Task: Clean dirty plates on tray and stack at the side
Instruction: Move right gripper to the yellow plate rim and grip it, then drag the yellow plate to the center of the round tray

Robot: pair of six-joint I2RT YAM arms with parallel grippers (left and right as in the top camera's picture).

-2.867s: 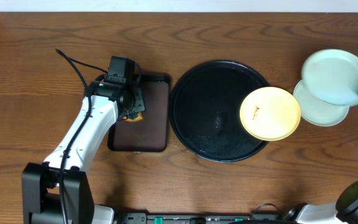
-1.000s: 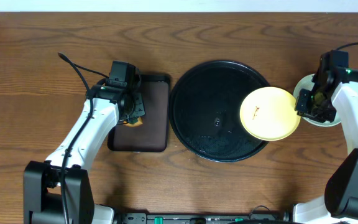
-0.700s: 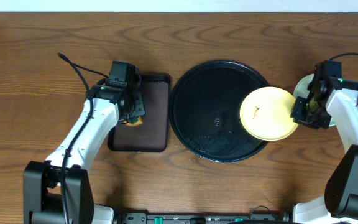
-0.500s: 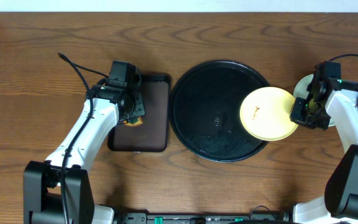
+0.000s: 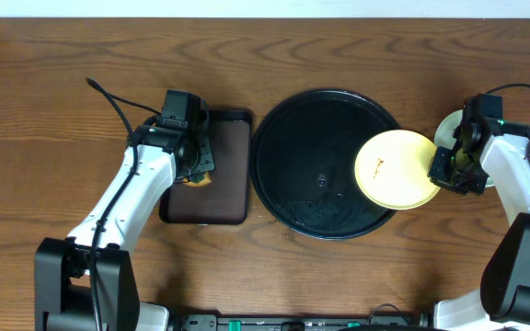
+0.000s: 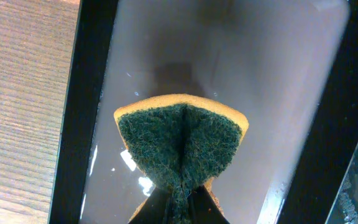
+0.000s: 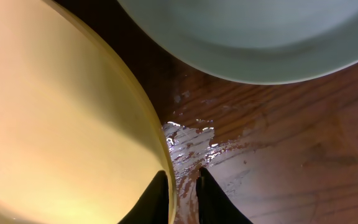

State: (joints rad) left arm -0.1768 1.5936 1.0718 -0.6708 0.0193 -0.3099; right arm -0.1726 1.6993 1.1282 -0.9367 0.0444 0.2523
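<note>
Since the earliest frame the right arm has swung back in from the right edge, no longer carrying a mint plate aloft. Its right fingers (image 5: 449, 170) now straddle the yellow plate (image 5: 396, 168) at its right rim, nearly together; whether they pinch it I cannot tell. That plate lies partly on the black tray (image 5: 311, 129) at mid-table, overhanging toward the right edge. A mint plate (image 7: 247, 43) sits just beside it on the table (image 5: 339, 276). The left fingers (image 5: 198, 168) clamp a folded green sponge (image 6: 179, 143) over the brown tray (image 5: 224, 198).
</note>
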